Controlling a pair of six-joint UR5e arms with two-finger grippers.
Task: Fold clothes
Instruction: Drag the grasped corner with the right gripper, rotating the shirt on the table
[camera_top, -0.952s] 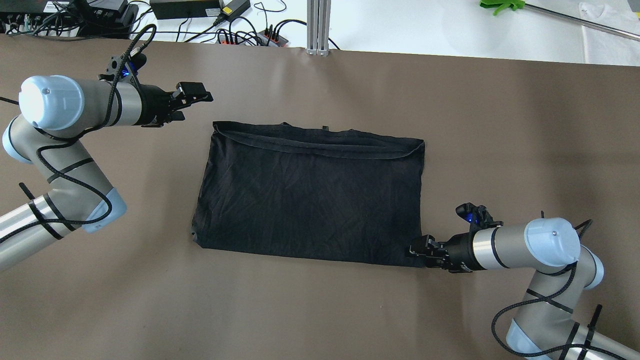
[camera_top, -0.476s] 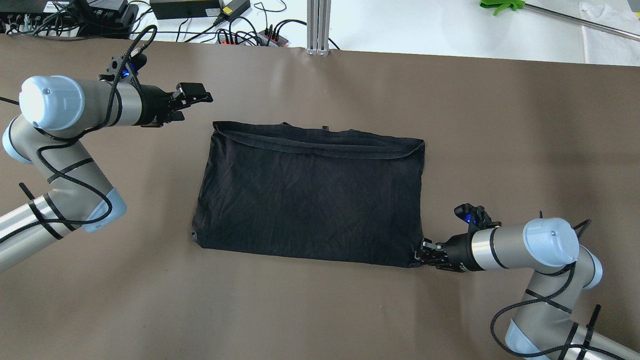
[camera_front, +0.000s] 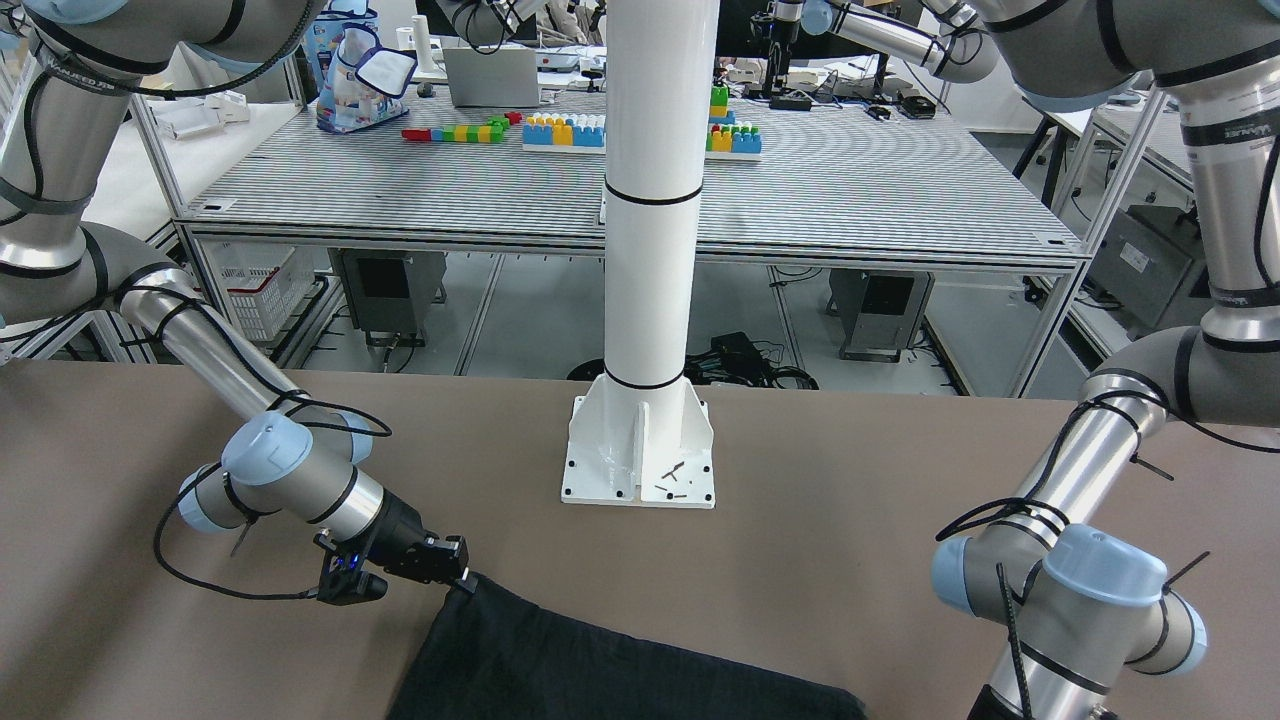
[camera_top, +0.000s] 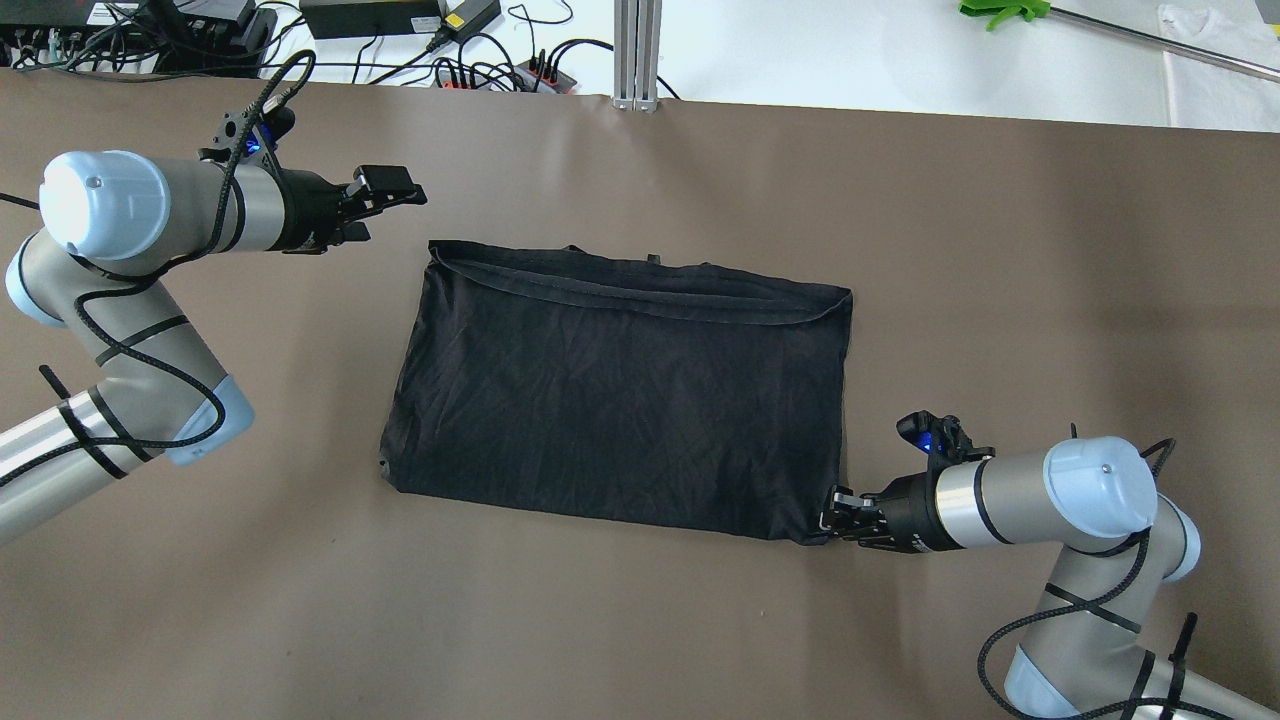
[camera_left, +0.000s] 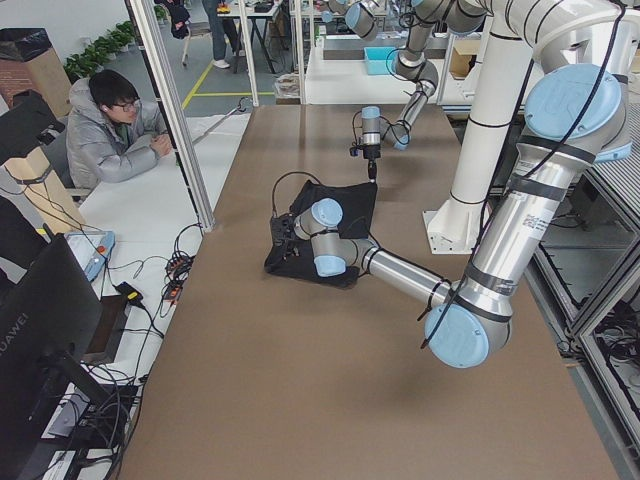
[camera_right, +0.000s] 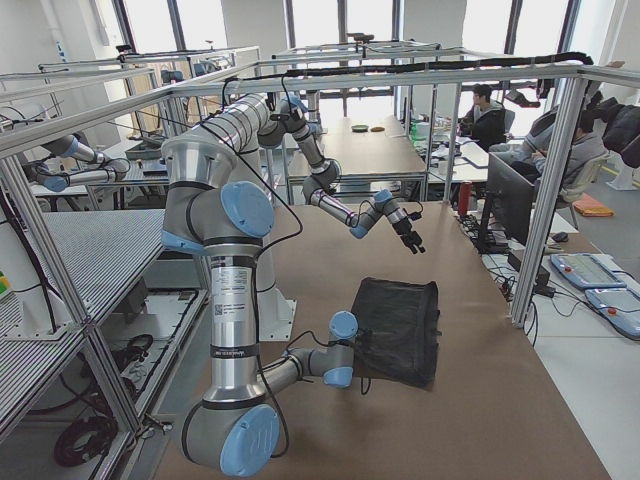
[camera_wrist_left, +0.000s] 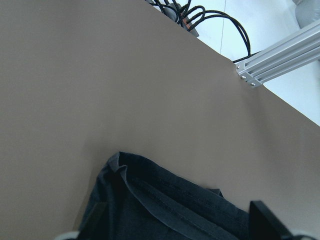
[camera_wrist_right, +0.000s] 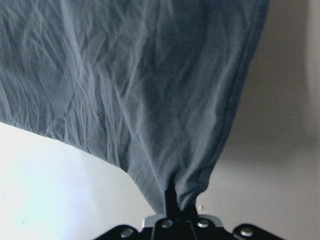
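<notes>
**Clothes** (camera_top: 620, 390). One black garment, thin and soft, finely wrinkled. It lies flat and roughly rectangular in the middle of the brown table (camera_top: 640, 620), out in front of the white pillar (camera_front: 655, 200). A hemmed band runs along its far edge, turned over onto the top face.

**Right end effector** (camera_top: 828, 517). It sits low at the table and is clamped on the garment's near right corner. From its wrist camera, the cloth is gathered into a tight pinch between the fingers, with creases fanning away from that point.

**Left end effector** (camera_top: 392, 212). It is off the cloth, just beyond the far left corner and above the table. Its fingers are spread apart with nothing between them.

**Handling, as I judge it.**
- The garment looks light and limp, with no stiffness of its own, so it should drape from any point that is lifted and trail the rest behind.
- Raising one corner alone would likely drag and skew the rectangle. A second hold on the same side should keep the fold square.
- The cloth seems to lie in more than one layer, so a shallow pinch could catch the top layer and leave the one beneath.
- The corners look like the best places to hold, on or beside the hem, where the stitching gives some thickness.
- Nothing here is fragile. The risk is a crooked fold rather than damage.
</notes>
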